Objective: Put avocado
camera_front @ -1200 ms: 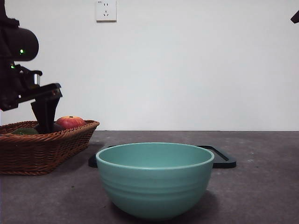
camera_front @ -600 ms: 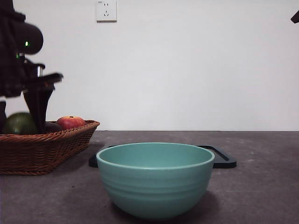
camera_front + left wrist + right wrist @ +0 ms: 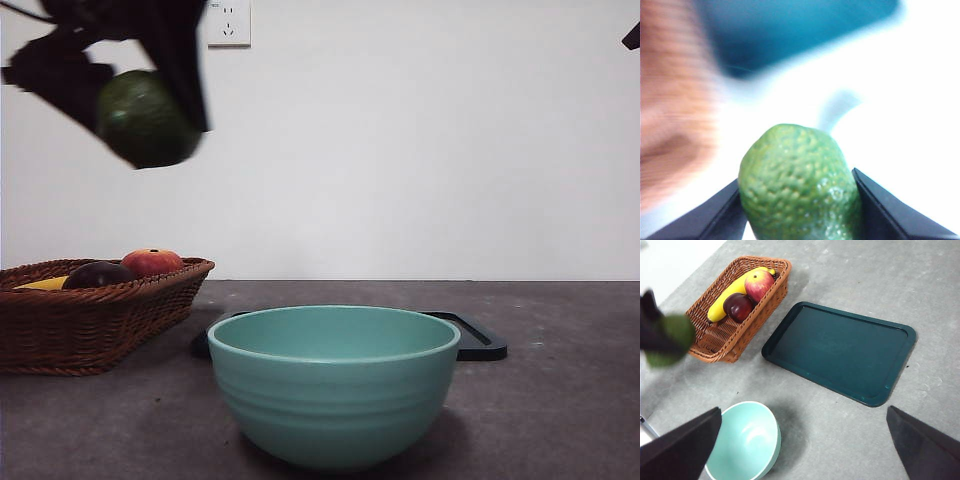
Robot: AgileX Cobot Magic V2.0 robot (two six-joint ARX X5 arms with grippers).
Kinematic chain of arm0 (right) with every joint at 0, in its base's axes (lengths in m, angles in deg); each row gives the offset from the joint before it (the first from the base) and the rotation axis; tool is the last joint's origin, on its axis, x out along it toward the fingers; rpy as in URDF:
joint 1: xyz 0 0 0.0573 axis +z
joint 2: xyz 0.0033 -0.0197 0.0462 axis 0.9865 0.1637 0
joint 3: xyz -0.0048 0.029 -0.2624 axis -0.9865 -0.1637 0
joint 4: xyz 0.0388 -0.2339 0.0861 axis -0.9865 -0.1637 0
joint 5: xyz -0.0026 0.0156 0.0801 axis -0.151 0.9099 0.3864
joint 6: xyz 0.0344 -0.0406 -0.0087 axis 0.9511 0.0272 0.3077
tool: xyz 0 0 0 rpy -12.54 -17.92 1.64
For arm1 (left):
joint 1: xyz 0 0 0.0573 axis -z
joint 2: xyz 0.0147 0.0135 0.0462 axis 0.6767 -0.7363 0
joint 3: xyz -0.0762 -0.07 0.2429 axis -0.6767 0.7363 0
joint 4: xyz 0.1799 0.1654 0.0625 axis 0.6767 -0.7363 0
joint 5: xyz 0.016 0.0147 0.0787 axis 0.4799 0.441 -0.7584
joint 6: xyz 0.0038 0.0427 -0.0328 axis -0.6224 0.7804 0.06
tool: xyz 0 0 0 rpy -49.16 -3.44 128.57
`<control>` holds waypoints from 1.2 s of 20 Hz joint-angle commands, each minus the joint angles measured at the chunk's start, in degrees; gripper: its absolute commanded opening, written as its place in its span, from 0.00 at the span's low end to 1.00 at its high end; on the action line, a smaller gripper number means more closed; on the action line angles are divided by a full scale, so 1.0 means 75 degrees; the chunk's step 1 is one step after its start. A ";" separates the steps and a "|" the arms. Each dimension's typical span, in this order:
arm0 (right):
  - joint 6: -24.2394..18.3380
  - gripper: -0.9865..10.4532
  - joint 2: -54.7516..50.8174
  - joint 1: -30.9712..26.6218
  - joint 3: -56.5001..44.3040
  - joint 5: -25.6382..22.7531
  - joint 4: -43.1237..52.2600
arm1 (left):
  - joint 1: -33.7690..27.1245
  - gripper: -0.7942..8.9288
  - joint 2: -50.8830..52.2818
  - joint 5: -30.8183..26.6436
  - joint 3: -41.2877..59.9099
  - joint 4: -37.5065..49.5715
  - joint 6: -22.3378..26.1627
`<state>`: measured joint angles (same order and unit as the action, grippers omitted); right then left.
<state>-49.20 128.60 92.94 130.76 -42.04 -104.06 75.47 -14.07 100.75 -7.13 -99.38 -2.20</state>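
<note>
Front view: left tool [image 3: 140, 105] clamped on avocado [image 3: 147, 118], held high above wicker basket [image 3: 110, 310], teal bowl [image 3: 333, 385] and dark tray [image 3: 478, 340] lower and off to one side; right tool [image 3: 805, 440] open, idle.

Left tool [image 3: 797, 200] raised high, jaws clamped on the avocado [image 3: 147, 118], right tool [image 3: 802, 440] spread wide, aloft.

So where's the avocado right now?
The avocado is clamped in the left pincer, high in the air at the front view's upper left, above the wicker basket and clear of it.
</note>
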 commanded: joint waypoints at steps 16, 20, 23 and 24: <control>-0.0032 0.59 0.0029 0.0029 0.0131 0.0006 0.0099 | 0.2920 0.33 -0.2704 -0.0822 -0.0143 0.1772 -0.0417; -0.0035 0.59 0.0029 0.0029 0.0131 0.0003 0.0099 | 0.2920 0.33 -0.3270 -0.0819 -0.0143 0.1737 -0.0289; -0.0035 0.59 0.0029 0.0029 0.0131 0.0003 0.0102 | 0.2920 0.33 -0.3555 -0.0819 -0.0143 0.1673 -0.0280; -0.0038 0.59 0.0029 0.0029 0.0131 0.0003 0.0102 | 0.2920 0.33 -0.3564 -0.0819 -0.0143 0.1655 -0.0280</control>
<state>-49.20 128.60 92.96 130.76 -42.04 -104.06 96.74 -39.68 94.89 -7.13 -87.03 -4.80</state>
